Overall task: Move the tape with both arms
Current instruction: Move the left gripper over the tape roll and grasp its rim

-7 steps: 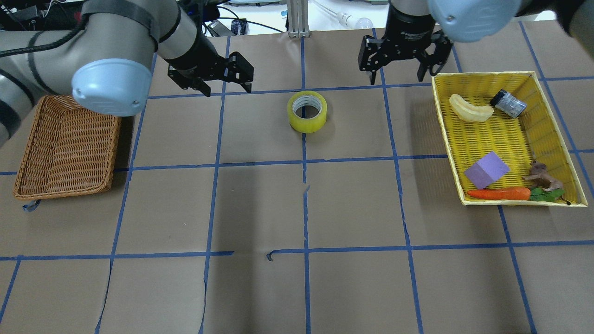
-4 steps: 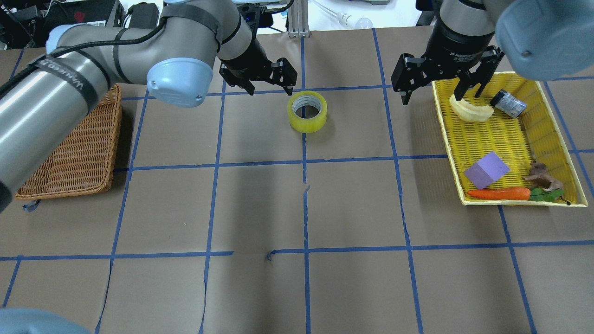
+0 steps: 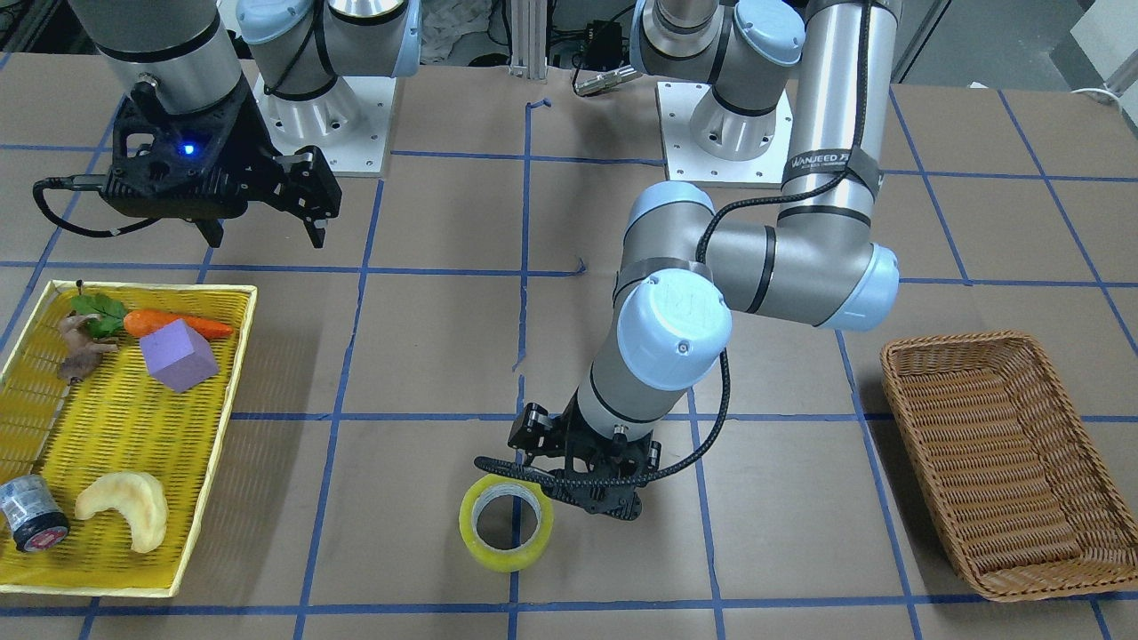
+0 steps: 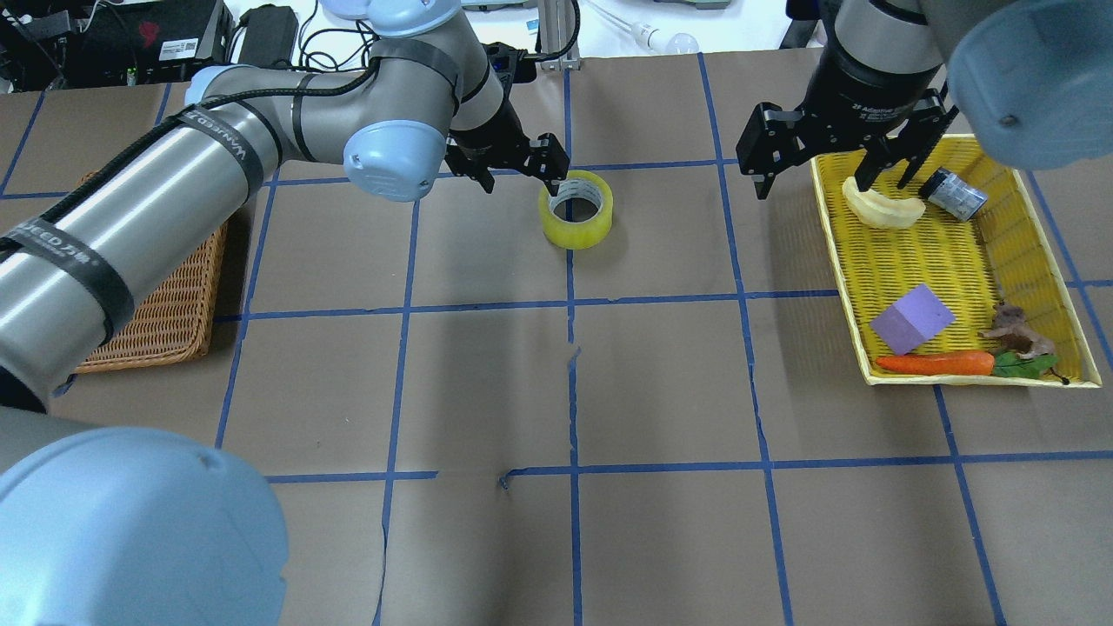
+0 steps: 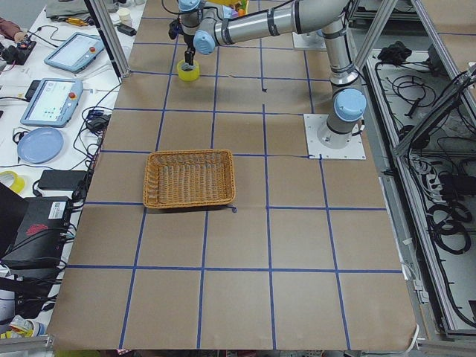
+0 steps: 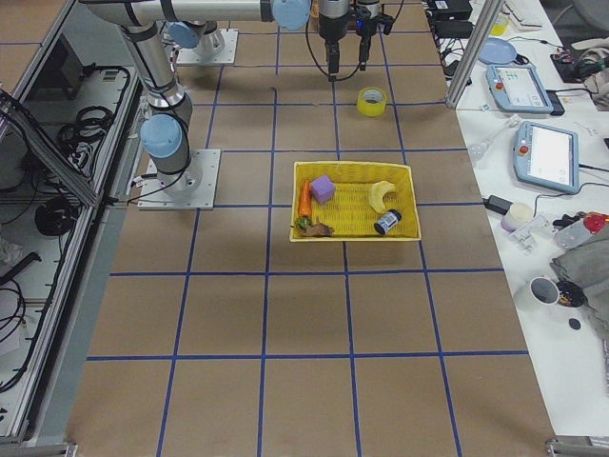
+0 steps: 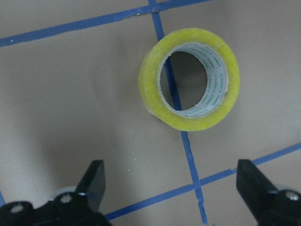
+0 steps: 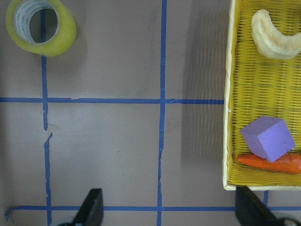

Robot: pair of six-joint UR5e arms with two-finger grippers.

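The yellow tape roll [image 4: 576,233] lies flat on the brown table near the far middle, hole up. It also shows in the front view [image 3: 507,560], the left wrist view [image 7: 151,89] and the right wrist view [image 8: 67,34]. My left gripper [image 4: 520,180] is open and empty, raised above the table near the roll, not touching it. In the left wrist view the roll lies ahead of the open left gripper [image 7: 171,188]. My right gripper [image 4: 816,181] is open and empty, raised over the near left corner of the yellow basket, well apart from the tape.
A yellow basket [image 4: 836,243] on the right holds a pale banana piece [image 4: 880,207], a grey cylinder [image 4: 953,193], a purple block [image 4: 911,318], a carrot [image 4: 935,363] and a brown root. A brown wicker basket [image 4: 165,304] stands on the left, partly under my left arm.
My left arm has swung right and lowered toward the tape, its open gripper still well above the table. My right gripper shifted right to the yellow basket's edge. The tape has not moved.
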